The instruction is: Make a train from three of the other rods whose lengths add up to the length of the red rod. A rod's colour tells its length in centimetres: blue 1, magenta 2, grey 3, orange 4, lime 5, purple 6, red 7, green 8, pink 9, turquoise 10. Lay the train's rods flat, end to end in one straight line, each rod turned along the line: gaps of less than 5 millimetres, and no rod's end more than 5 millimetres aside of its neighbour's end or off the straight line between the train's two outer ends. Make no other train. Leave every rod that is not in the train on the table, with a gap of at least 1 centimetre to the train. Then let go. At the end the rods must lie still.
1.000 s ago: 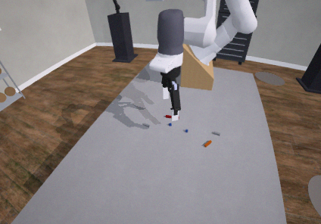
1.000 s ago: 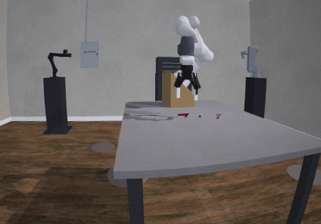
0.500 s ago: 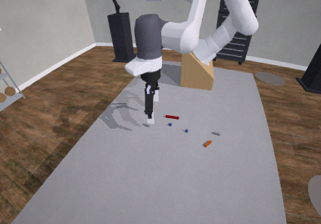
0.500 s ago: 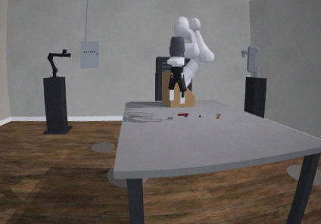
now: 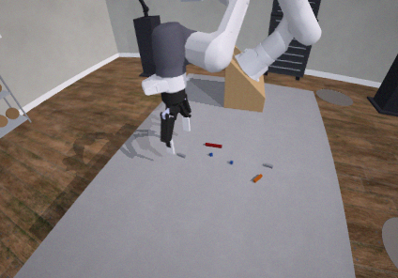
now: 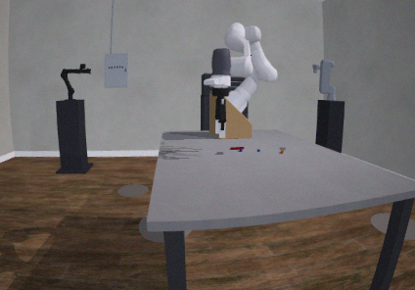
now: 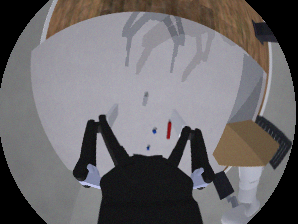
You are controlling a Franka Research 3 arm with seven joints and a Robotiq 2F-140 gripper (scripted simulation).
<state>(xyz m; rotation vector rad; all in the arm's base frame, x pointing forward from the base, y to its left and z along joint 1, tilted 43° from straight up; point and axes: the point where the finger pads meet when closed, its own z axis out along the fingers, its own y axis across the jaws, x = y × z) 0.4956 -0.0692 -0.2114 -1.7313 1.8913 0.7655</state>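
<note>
The gripper (image 5: 180, 139) hangs above the table (image 5: 188, 223) with its fingers spread wide and nothing between them. A grey rod (image 5: 180, 155) lies flat just under the fingertips. The red rod (image 5: 213, 145) sits a bit to the side, with two blue rods (image 5: 210, 155) (image 5: 230, 162) near it; another grey rod (image 5: 267, 165) and the orange rod (image 5: 257, 178) lie farther off.

Red rod (image 5: 213, 145), two blue, two grey, one orange lie flat, apart.
</note>
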